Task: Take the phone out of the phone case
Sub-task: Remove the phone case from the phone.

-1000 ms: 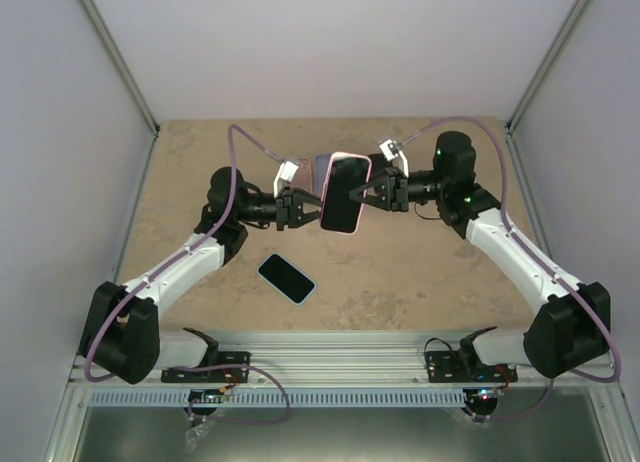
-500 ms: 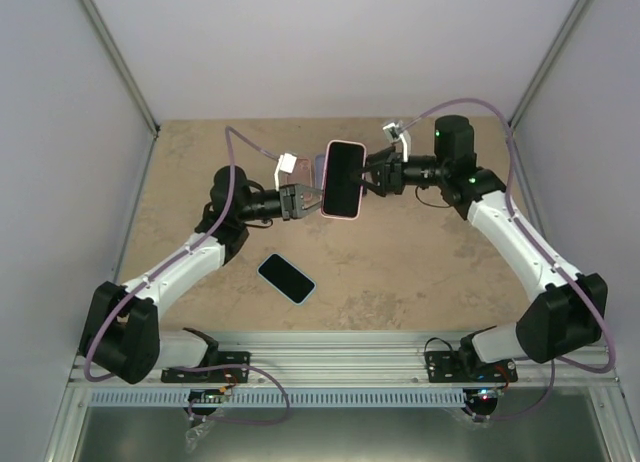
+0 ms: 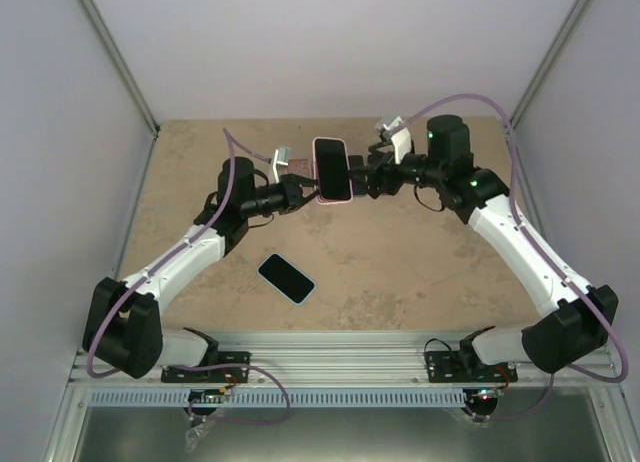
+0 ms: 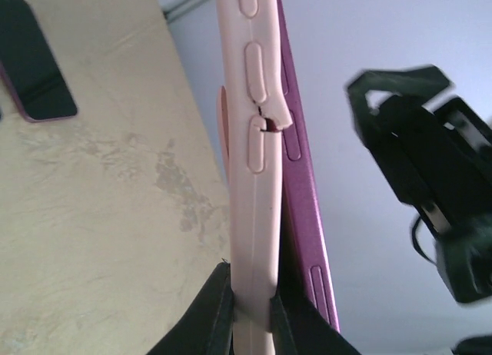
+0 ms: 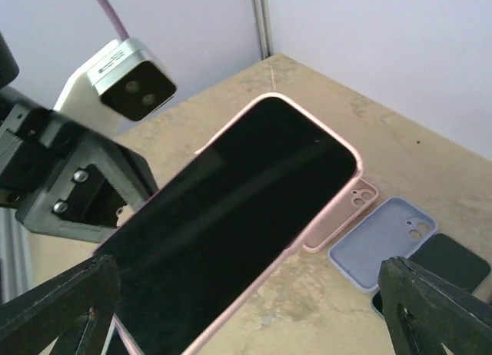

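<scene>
The phone [image 3: 331, 168], black screen and purple frame, sits in a pink phone case [image 3: 330, 198] held in the air above the table's far middle. My left gripper [image 3: 307, 190] is shut on the case's edge. In the left wrist view its fingers [image 4: 215, 309] pinch the pink phone case [image 4: 250, 178], and the purple phone [image 4: 301, 186] stands partly out of it along one side. My right gripper [image 3: 362, 180] hangs open just right of the phone. In the right wrist view the screen [image 5: 231, 209] fills the space between its spread fingertips [image 5: 61, 301].
A second phone [image 3: 287, 278] in a light case lies on the table nearer the arm bases. Under the held phone, the right wrist view shows an empty pink case [image 5: 347, 217], a light blue case [image 5: 384, 241] and a dark phone [image 5: 450, 259].
My right gripper has opened and let go of the phone. The left gripper has carried the phone and case down and toward the back of the table.
</scene>
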